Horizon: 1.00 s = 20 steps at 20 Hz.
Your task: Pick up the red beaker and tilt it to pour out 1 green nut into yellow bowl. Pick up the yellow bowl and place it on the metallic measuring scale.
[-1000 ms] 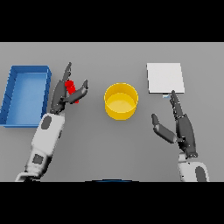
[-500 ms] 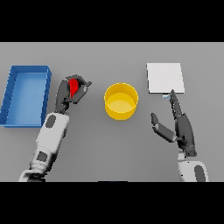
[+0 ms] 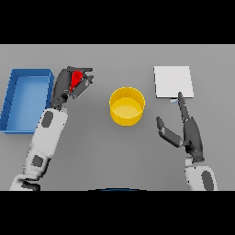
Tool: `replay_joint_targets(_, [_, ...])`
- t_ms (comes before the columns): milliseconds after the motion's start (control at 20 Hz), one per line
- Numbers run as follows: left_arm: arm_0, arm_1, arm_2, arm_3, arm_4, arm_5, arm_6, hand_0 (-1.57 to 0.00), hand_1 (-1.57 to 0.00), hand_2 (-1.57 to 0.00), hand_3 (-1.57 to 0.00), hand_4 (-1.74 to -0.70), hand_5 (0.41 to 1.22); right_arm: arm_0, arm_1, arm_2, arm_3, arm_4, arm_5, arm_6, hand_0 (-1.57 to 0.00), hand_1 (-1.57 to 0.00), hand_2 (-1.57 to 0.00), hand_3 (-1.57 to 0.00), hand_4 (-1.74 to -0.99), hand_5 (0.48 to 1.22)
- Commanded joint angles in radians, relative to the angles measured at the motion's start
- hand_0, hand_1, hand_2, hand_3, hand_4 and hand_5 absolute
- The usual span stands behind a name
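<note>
The red beaker (image 3: 75, 79) shows only partly, wrapped by the curled fingers and thumb of my left hand (image 3: 68, 85) just right of the blue bin. It sits left of the yellow bowl (image 3: 126, 106), which stands at the table's middle; I cannot make out a nut inside the bowl. The metallic measuring scale (image 3: 173, 81) is a flat pale square at the back right. My right hand (image 3: 186, 130) rests open below the scale, fingertips near its front edge.
A blue bin (image 3: 25, 100) lies at the left edge, close against my left forearm. Grey table (image 3: 119, 156) stretches between the two arms and in front of the bowl.
My left hand closed its fingers round the red beaker and lifted slightly toward the back. The right hand stayed where it was.
</note>
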Motion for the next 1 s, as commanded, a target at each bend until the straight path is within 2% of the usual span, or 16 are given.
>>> replay_joint_targets(0, [-0.022, 0.03, -0.034, 0.001, -0.049, -0.006, 0.031, -1.55, -1.55, -1.55, -1.55, -1.73, 1.137, 0.011, 0.002, 0.006, -0.006, 0.003, 0.001, -0.008, 0.0, 0.0, 0.0, 0.0, -1.101, 0.658])
replay_joint_targets(150, [-0.019, 0.069, -0.148, -0.055, -0.17, -0.036, 0.099, -1.56, -1.56, -1.56, -1.55, -1.74, 1.132, 0.02, -0.004, -0.001, -0.011, -0.004, 0.004, -0.01, 0.0, 0.0, 0.0, 0.0, -1.092, 0.663])
replay_joint_targets(200, [-0.018, 0.071, -0.168, -0.071, -0.187, -0.044, 0.119, -1.56, -1.56, -1.56, -1.55, -1.74, 1.127, 0.027, -0.011, -0.006, -0.017, -0.017, 0.015, -0.03, 0.0, 0.0, 0.0, 0.0, -1.092, 0.667])
replay_joint_targets(350, [-0.019, 0.075, -0.209, -0.108, -0.218, -0.066, 0.167, -1.56, -1.56, -1.56, -1.55, -1.74, 1.136, 0.023, -0.007, 0.004, -0.018, -0.005, 0.015, 0.001, 0.0, 0.0, 0.0, 0.0, -1.092, 0.664])
replay_joint_targets(450, [-0.05, 0.1, -0.263, -0.11, -0.288, -0.087, 0.217, -1.56, -1.56, -1.56, -1.56, -1.74, 1.149, 0.031, -0.007, 0.007, -0.026, -0.01, 0.023, -0.013, 0.0, 0.0, 0.0, 0.0, -1.096, 0.67])
replay_joint_targets(550, [-0.125, 0.126, -0.333, -0.09, -0.373, -0.131, 0.263, -1.57, -1.57, -1.57, -1.56, -1.74, 1.153, 0.028, -0.002, 0.009, -0.021, -0.016, 0.027, -0.021, 0.0, 0.0, 0.0, 0.0, -1.069, 0.685])
replay_joint_targets(650, [-0.179, 0.143, -0.413, -0.069, -0.447, -0.184, 0.253, -1.57, -1.57, -1.57, -1.57, -1.74, 1.177, 0.03, -0.003, 0.013, -0.017, -0.004, 0.023, -0.025, 0.0, 0.0, 0.0, 0.0, -1.056, 0.692])
replay_joint_targets(750, [-0.237, 0.157, -0.475, -0.035, -0.515, -0.232, 0.281, -1.57, -1.57, -1.57, -1.57, -1.74, 1.193, 0.031, -0.006, 0.008, -0.036, -0.009, 0.021, -0.02, 0.0, 0.0, 0.0, 0.0, -1.062, 0.691])
replay_joint_targets(800, [-0.266, 0.163, -0.513, -0.013, -0.545, -0.265, 0.267, -1.57, -1.57, -1.57, -1.57, -1.74, 1.199, 0.024, -0.005, 0.007, -0.027, -0.008, 0.019, -0.018, 0.0, 0.0, 0.0, 0.0, -1.068, 0.689])
replay_joint_targets(950, [-0.348, 0.167, -0.603, 0.033, -0.617, -0.359, 0.263, -1.57, -1.57, -1.57, -1.57, -1.61, 1.21, 0.019, 0.002, 0.01, -0.026, -0.016, 0.026, -0.01, 0.0, 0.0, 0.0, 0.0, -1.063, 0.681])
